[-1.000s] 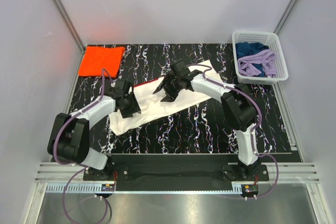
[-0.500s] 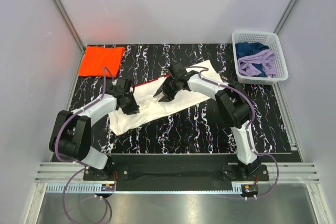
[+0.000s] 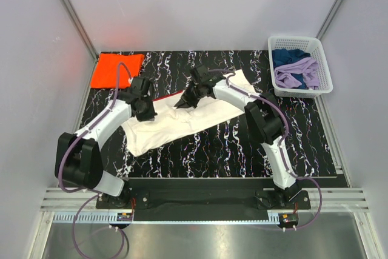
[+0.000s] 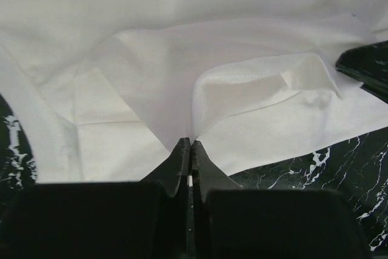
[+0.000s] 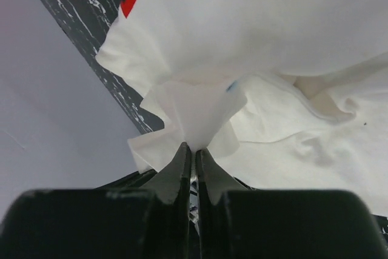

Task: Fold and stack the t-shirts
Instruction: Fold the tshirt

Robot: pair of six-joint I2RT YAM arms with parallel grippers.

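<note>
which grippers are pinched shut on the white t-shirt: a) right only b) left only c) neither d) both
d: in the wrist views the left gripper and right gripper each have closed jaws biting a fold of the white t-shirt

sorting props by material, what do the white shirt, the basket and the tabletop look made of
White t-shirt: soft matte knit cloth, likely cotton; it creases and shows stitched hems. Basket: white, probably moulded plastic, with a lattice wall. Table: smooth black top with white marble-like veining, maybe a printed sheet.
</note>
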